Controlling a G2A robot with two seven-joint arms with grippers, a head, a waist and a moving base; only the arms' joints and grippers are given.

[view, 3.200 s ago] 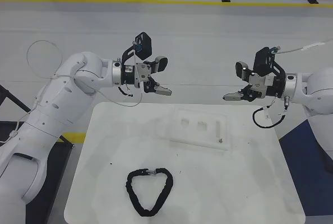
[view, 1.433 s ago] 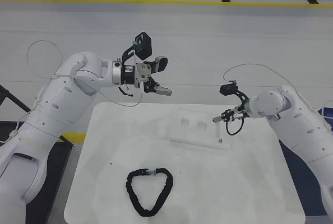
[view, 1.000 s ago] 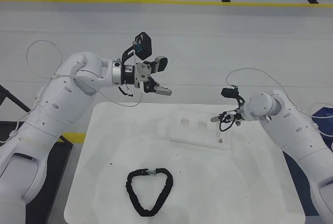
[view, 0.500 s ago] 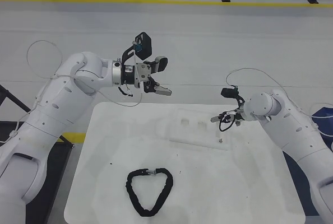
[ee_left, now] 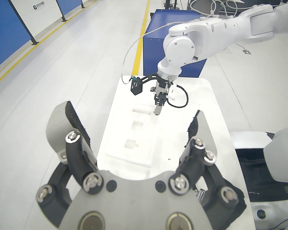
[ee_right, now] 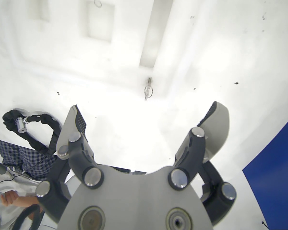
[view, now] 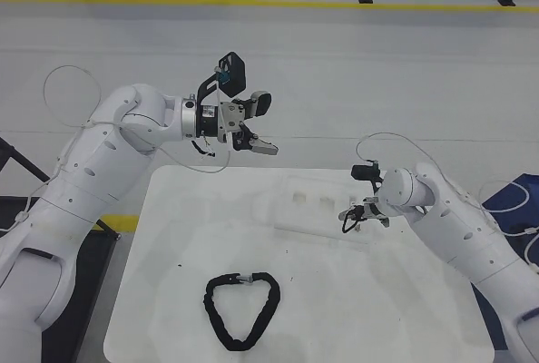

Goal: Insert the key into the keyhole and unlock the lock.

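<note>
1. White table (view: 161, 299): foam tray (view: 292, 216) toward the back, chain lock (view: 242, 309) near the front, well apart.
2. Key (ee_right: 148, 91) sits at the tray's edge, just off the end of the long slot.
3. Right gripper (ee_right: 145, 110) hangs close above the key, jaws spread. Looks lined up for a pick.
4. Left gripper (ee_left: 132, 111) is over the table's far edge, jaws spread and empty. Probably kept clear.
5. Lock untouched.
</note>
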